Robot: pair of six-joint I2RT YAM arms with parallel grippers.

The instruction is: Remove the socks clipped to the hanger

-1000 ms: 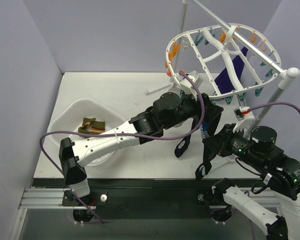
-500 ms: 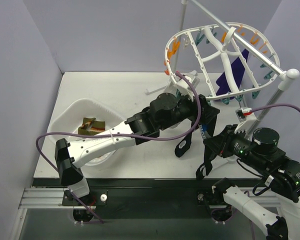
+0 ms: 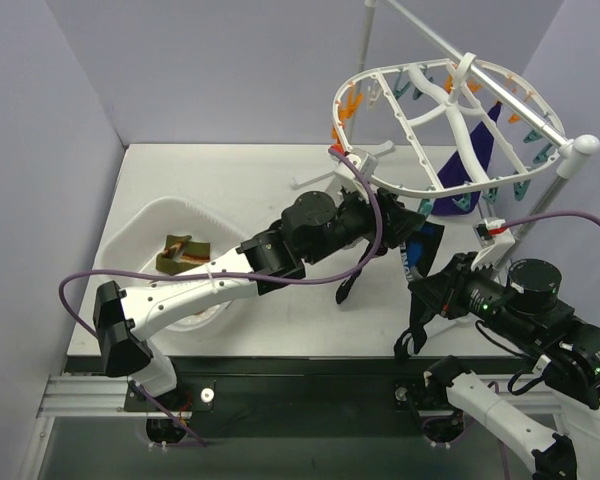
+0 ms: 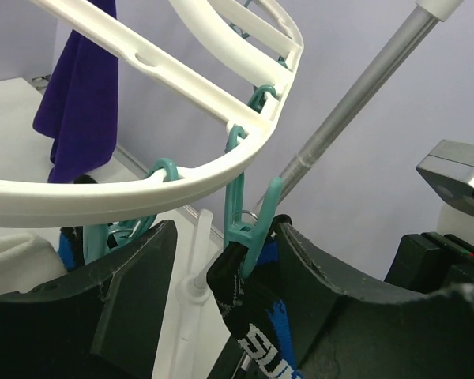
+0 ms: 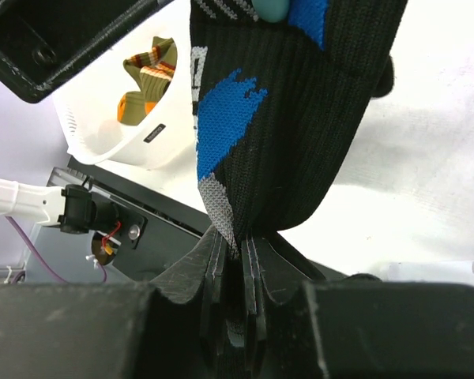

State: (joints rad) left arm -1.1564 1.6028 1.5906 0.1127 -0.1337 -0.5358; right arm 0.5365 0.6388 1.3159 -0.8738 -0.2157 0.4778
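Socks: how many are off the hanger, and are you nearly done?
Done: patterned socks lie in the white tub. In hand: the right gripper is shut on a black sock hanging from a teal clip, with the left gripper open around that clip. Left: that sock, another black sock and a purple sock on the hanger.

Plain pale purple walls stand on three sides: a left wall (image 3: 40, 150), a back wall (image 3: 230, 70) and a right wall (image 3: 592, 60). They are smooth and all one colour. Between them lies a flat white table top (image 3: 230, 190). A black strip (image 3: 310, 375) runs along the table's near edge. A shiny silver metal rail (image 3: 80, 395) lies on that strip at the left. The light is soft and even, and the shadows on the table are pale grey.
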